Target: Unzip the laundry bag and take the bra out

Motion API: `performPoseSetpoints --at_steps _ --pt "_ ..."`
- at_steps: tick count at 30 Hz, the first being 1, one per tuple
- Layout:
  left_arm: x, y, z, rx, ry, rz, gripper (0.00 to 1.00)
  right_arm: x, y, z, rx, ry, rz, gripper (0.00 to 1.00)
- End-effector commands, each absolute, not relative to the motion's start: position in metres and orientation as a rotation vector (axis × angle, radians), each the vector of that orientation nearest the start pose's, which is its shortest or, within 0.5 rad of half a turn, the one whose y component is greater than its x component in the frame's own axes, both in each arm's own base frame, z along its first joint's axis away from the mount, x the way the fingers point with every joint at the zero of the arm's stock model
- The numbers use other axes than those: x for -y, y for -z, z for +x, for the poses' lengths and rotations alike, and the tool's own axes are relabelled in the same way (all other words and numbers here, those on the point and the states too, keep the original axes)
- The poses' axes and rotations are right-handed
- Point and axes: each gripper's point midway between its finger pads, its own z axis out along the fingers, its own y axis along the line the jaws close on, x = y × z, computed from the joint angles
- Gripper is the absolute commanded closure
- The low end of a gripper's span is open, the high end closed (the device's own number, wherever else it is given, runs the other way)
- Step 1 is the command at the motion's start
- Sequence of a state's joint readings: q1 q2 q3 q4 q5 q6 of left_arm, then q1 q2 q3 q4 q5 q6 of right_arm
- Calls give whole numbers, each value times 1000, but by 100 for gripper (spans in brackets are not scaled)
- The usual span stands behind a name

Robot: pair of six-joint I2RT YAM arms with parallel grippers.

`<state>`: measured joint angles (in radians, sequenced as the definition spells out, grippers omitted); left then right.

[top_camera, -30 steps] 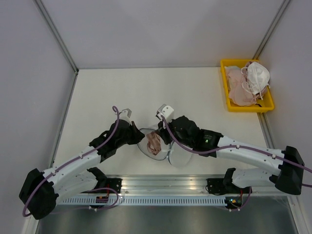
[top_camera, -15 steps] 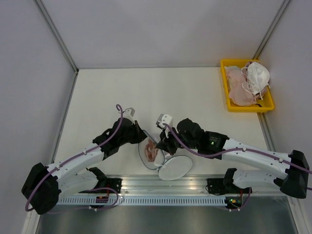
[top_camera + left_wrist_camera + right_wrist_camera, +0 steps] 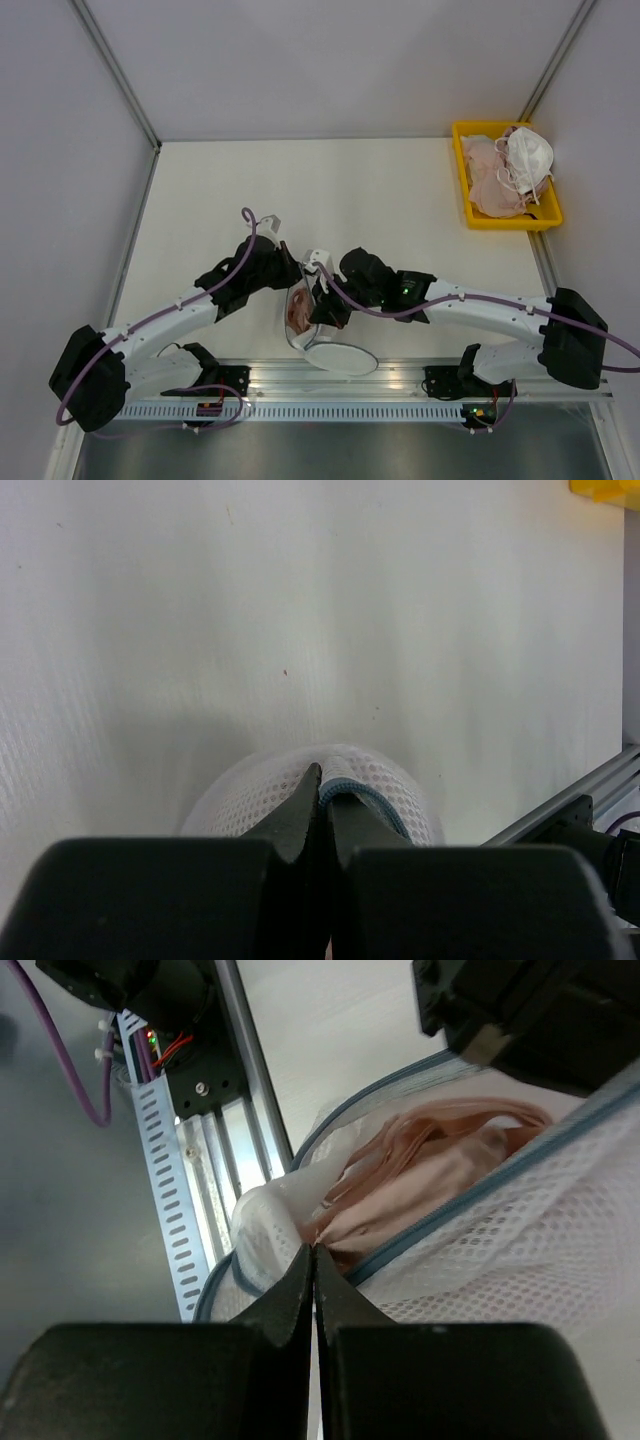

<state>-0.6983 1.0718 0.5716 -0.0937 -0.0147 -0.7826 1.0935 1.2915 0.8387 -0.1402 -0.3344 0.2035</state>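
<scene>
The white mesh laundry bag (image 3: pixel 340 358) lies open near the table's front edge, its zipper rim parted. The rose-pink bra (image 3: pixel 298 308) shows inside the opening. My left gripper (image 3: pixel 287 283) is shut on the bag's zipper rim; in the left wrist view the mesh (image 3: pixel 395 785) bulges past its closed tips (image 3: pixel 322 778). My right gripper (image 3: pixel 322 306) is shut at the opening. In the right wrist view its tips (image 3: pixel 315 1250) pinch a fold of the bra (image 3: pixel 430 1165), with the bag's mesh (image 3: pixel 540 1235) beside it.
A yellow tray (image 3: pixel 505 225) at the back right holds pale peach garments (image 3: pixel 485 175) and a white cupped item (image 3: pixel 528 152). An aluminium rail (image 3: pixel 400 375) runs along the near edge, just beside the bag; it also shows in the right wrist view (image 3: pixel 200 1190).
My right gripper has moved left and nearer the rail, into the bag's opening. The bag's loose flap has swung down toward the rail. My left gripper has shifted slightly right.
</scene>
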Motion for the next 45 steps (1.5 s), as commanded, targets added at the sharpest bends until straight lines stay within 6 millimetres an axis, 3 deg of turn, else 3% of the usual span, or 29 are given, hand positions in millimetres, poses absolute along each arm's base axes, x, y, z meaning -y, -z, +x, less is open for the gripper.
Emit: performPoseSetpoints --at_steps 1,8,13,16,19,25,33,35,39,45 --pt "249 -153 251 -2179 904 -125 98 -377 -157 94 -1937 -1245 -1252 99" --pt "258 -169 256 -2156 937 -97 98 -383 -141 96 -1978 -1221 -1300 99" --pt "260 -164 258 -2172 930 -91 98 -385 -154 101 -1939 -1210 -1278 99" --pt "261 -155 257 -2197 922 -96 98 -386 -180 110 -1877 -1185 -1227 99" --pt "261 -144 254 -2231 915 -100 98 -387 -227 118 -1753 -1178 -1169 99" --pt "260 -134 253 -2252 908 -112 98 -375 -287 135 -1612 -1106 -1052 99" --pt "259 -127 249 -2274 913 -117 98 -356 -320 163 -1541 -989 -836 99" --pt "259 -124 247 -2281 912 -118 98 -341 -327 179 -1541 -919 -717 100" --pt "257 -119 244 -2293 910 -124 98 -306 -358 189 -1442 -891 -499 100" --pt "258 -119 243 -2279 935 -131 98 -271 -366 201 -1420 -828 -322 99"
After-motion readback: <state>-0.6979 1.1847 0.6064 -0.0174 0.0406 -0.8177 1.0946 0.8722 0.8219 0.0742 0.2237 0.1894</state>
